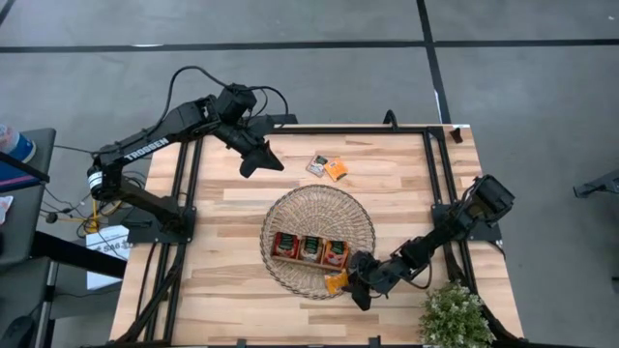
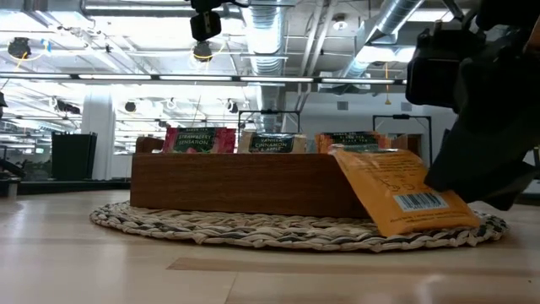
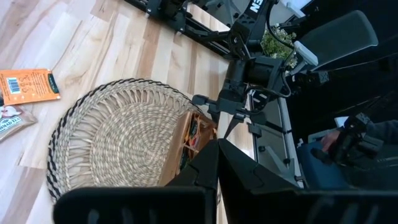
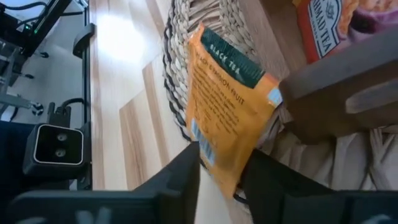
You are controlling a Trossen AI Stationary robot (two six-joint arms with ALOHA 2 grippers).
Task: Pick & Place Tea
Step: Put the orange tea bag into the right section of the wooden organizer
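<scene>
A round wicker basket [image 1: 290,208] lies mid-table with a brown three-compartment wooden tray [image 1: 309,249] on it; tea sachets stand in each compartment. My right gripper [image 1: 354,281] is at the basket's near-right rim, closing on an orange tea sachet [image 1: 336,281]. Two more sachets lie flat on the table beyond the basket, one pale [image 1: 316,164] and one orange [image 1: 337,170]. My left gripper [image 1: 263,159] hovers shut over the table, far-left of the basket. My right gripper has the orange sachet [image 4: 230,118] between its two fingers at the barcode end [image 4: 202,146], coming down at a slant from the table's right. The sachet is tilted: its label end leans on the tray's outer wall [image 2: 337,190] and its lower edge [image 2: 422,226] rests on the basket's rim.
A potted plant [image 1: 455,314] stands at the table's near-right corner, close behind my right arm. Black frame rails run along the left [image 1: 189,184] and right [image 1: 437,174] sides. A person's hand [image 3: 348,140] shows beyond the table in the left wrist view.
</scene>
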